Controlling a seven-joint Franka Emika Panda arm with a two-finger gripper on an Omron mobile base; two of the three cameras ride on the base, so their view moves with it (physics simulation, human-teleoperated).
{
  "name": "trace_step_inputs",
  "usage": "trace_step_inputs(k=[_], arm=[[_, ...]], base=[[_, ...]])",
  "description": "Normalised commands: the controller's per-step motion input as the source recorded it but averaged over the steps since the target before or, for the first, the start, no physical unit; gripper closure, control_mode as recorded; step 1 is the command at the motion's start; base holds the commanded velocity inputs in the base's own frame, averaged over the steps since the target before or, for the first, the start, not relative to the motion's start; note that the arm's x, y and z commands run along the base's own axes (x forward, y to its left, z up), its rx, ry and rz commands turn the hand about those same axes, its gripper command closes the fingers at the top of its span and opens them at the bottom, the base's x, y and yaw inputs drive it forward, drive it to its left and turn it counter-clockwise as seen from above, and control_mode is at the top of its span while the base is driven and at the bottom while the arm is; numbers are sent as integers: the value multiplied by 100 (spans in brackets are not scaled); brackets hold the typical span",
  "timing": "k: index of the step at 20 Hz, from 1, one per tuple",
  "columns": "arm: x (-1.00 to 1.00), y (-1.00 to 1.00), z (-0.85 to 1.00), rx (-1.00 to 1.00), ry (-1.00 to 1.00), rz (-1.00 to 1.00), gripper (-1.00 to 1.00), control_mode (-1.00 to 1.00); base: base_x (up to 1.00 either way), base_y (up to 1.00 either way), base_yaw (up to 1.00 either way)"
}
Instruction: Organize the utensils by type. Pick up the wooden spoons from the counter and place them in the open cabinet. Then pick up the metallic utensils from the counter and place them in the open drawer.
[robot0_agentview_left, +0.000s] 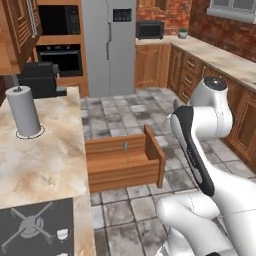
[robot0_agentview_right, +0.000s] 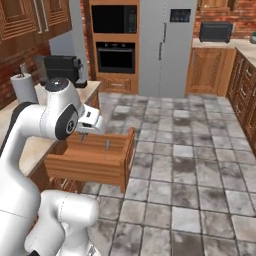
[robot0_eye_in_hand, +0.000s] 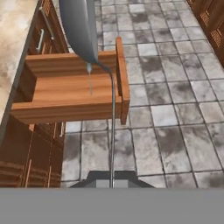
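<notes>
My gripper is shut on the thin handle of a grey metal spoon. The spoon's big oval bowl reaches toward the top of the hand view. It hangs over the open drawer, a shallow brown wooden box pulled out from under the counter. A second slim metal spoon lies on the drawer floor, also seen as a spoon from the left and a spoon from the right. In the right base view the gripper sits above the drawer's back left part.
A paper towel roll and a black coffee machine stand on the counter. The dark stovetop carries a small pale object that I cannot identify. Grey tiled floor spreads right of the drawer.
</notes>
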Motion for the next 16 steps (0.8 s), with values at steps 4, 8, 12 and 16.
trace_step_inputs(k=[4,8,12,16], arm=[[0,0,0,0,0,0,100,100],[0,0,0,0,0,0,100,100],[0,0,0,0,0,0,100,100],[0,0,0,0,0,0,100,100]], base=[[64,41,0],[54,43,0],[39,32,-1],[7,4,0]])
